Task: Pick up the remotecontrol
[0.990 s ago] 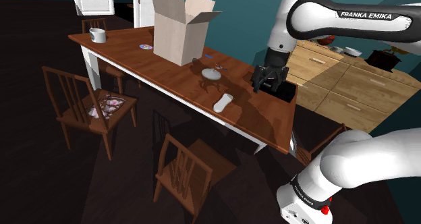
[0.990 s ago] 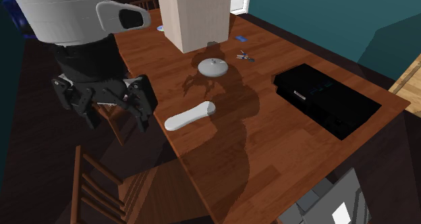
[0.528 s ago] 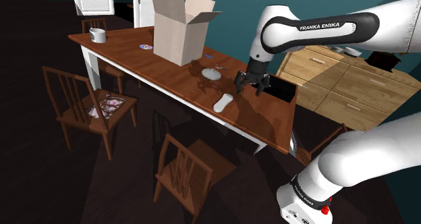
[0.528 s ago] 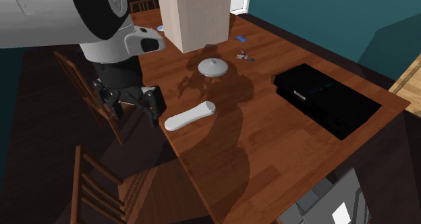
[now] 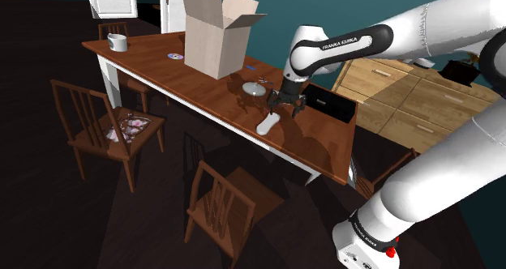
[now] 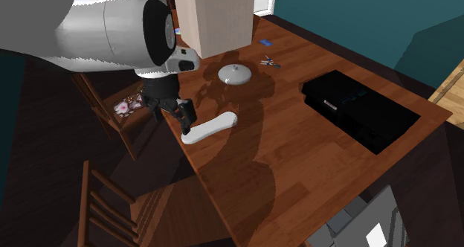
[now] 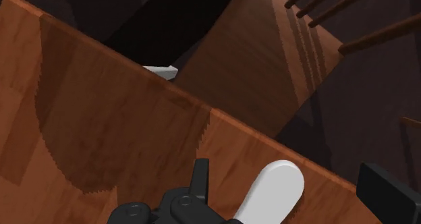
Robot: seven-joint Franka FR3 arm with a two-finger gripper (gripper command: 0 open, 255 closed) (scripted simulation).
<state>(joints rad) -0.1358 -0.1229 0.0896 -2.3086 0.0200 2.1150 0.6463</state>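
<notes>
Jaws are held spread apart over the white remote control (image 6: 211, 127), which is laid by the worktop's (image 6: 297, 167) edge.

Home dining room: wooden table (image 5: 156, 70), chairs (image 5: 104, 131), drawers (image 5: 415, 99).

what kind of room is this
Probably a dining room beside a kitchen: a long wooden table with chairs around it, a mug at its far end, and light wooden drawer cabinets behind it.
</notes>
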